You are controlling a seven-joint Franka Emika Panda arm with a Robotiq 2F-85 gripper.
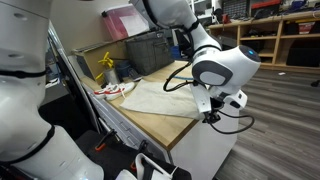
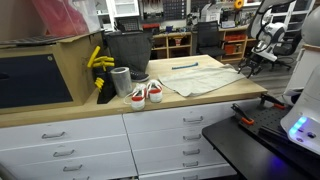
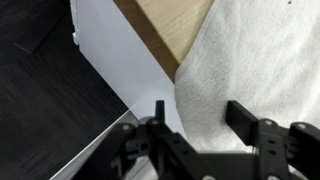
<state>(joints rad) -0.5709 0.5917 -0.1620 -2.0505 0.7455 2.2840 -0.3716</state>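
A white towel [image 3: 250, 60] lies spread on the wooden counter [image 3: 165, 25], with one edge draped over the counter's end. In the wrist view my gripper [image 3: 200, 115] straddles that hanging edge: the jaws stand apart, one finger [image 3: 158, 112] just outside the cloth's border and the other finger [image 3: 245, 122] over the cloth. Nothing is pinched. In both exterior views the gripper [image 1: 212, 112] [image 2: 248, 62] hangs at the counter's end beside the towel [image 1: 160, 97] [image 2: 200, 78].
A red-and-white object [image 2: 146, 94] lies near the counter's front edge, with a metal cup [image 2: 121, 80], a yellow item [image 2: 98, 60] and a black crate [image 2: 128, 48] behind it. White cabinet fronts [image 3: 110, 60] drop to the dark floor [image 3: 30, 90].
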